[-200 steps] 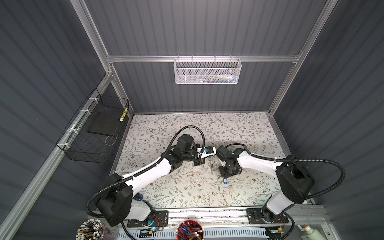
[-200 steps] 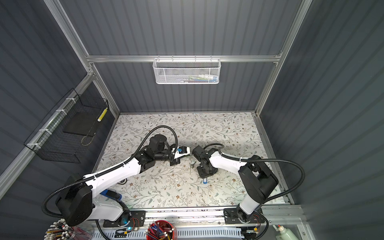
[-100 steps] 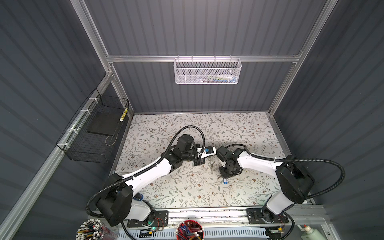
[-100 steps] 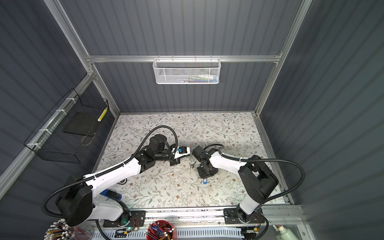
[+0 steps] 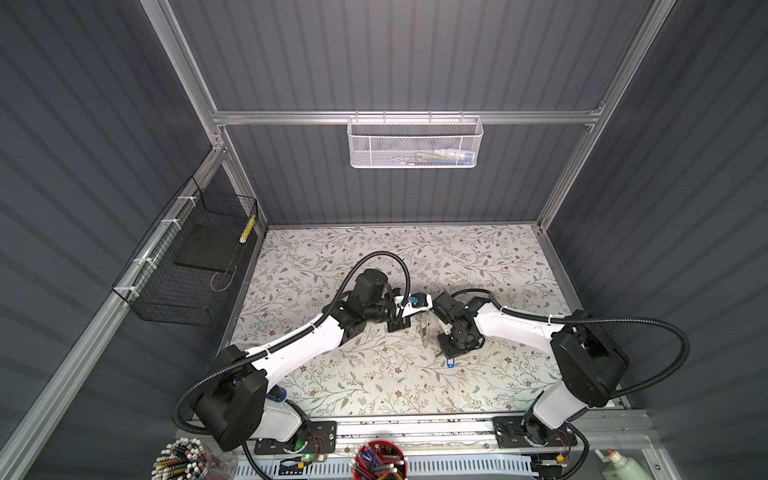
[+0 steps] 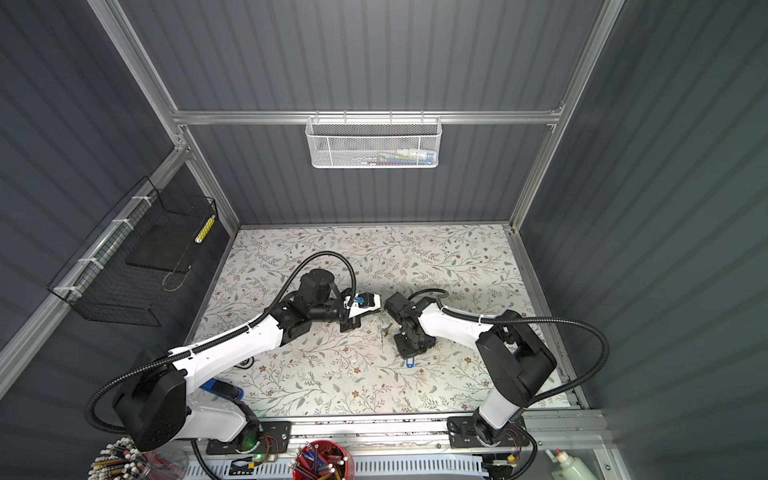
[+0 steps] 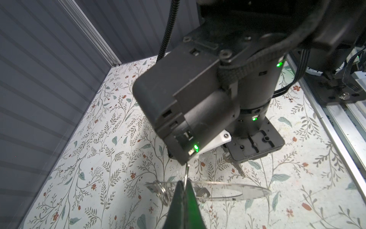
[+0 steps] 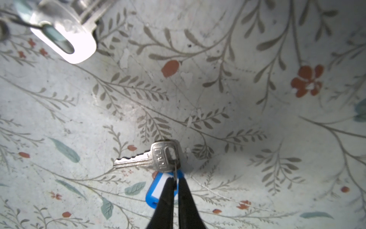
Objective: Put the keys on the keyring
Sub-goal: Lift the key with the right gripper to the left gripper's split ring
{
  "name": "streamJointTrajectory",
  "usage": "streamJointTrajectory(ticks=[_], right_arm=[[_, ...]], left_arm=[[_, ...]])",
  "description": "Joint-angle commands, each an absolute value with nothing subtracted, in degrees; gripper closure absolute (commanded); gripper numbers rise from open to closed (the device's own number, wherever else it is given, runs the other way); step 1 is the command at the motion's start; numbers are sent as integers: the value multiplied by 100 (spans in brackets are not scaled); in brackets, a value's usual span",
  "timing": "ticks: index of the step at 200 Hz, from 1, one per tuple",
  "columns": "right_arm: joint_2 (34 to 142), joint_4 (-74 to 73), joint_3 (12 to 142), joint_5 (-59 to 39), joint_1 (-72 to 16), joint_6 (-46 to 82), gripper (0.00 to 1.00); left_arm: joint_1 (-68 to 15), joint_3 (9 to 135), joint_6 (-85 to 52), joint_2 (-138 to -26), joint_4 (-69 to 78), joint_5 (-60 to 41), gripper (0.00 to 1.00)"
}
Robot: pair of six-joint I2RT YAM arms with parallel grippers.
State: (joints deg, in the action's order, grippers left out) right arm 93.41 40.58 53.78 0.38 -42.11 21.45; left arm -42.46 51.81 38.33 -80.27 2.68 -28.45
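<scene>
Mid floral table point(image 5: 332, 257), held thin and edge-on in both top views: the keyring point(image 7: 247, 191), clamped between the pressed-together jaws of the left gripper point(image 7: 184, 185). Just right of it, low over the table, the right gripper point(image 8: 175, 179), jaws almost together, pinching the wire loop point(image 8: 175, 170) of the blue-tagged key point(image 8: 158, 158), flat on the table. Close beside the keyring, a pale-tagged key point(image 8: 79, 39); whether threaded on, impossible to tell.

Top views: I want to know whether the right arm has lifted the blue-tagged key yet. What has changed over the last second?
Nothing visibly changed in the top views. The left gripper and right gripper stand where they did, and the blue-tagged key still lies on the table at the right jaws.
</scene>
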Motion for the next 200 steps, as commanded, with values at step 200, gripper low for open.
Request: streamJointTrajectory(ticks=[200], right_arm=[[4700,1562,3774,550,-5281,635,100]], left_arm=[[-4355,4430,4323,-6643,1283,-2799,100]])
